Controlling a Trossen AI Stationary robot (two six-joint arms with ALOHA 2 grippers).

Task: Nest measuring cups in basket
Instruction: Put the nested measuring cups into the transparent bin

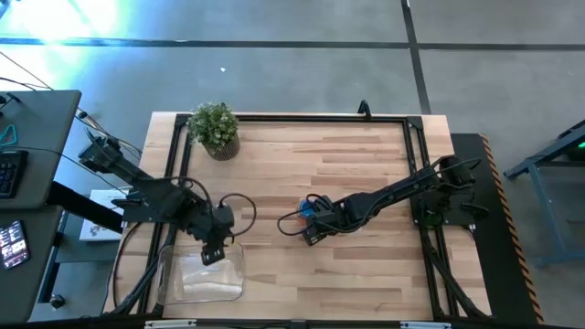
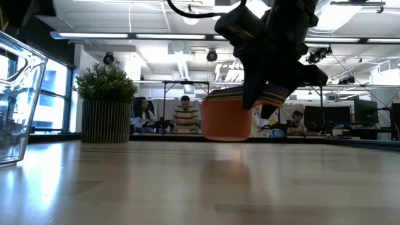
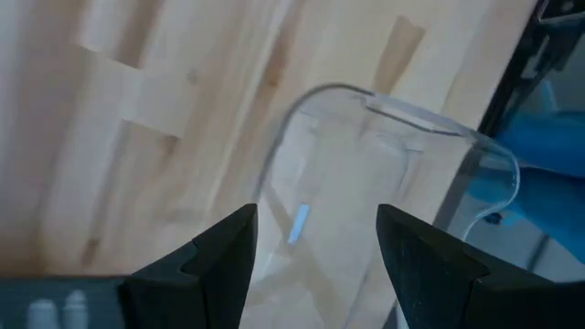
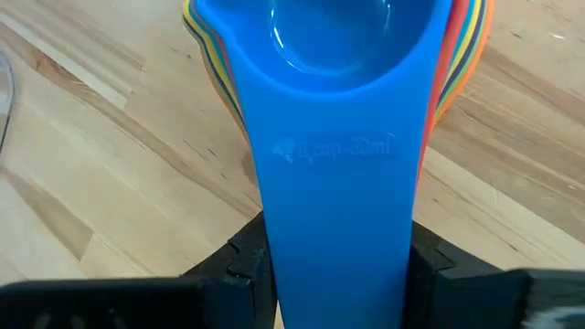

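The right tool (image 4: pixel 334 265) grips the nested stack of measuring cups (image 4: pixel 338 110) by its handles, clear of the surface (image 1: pixel 366 164). The left tool (image 1: pixel 212 251) hangs open over the basket (image 1: pixel 196 283). Risks: the stack slipping in transit, or the tools colliding at the basket.

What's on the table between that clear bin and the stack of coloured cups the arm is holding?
Nothing: the high view shows bare wood between the basket and the measuring cups held by the right gripper.
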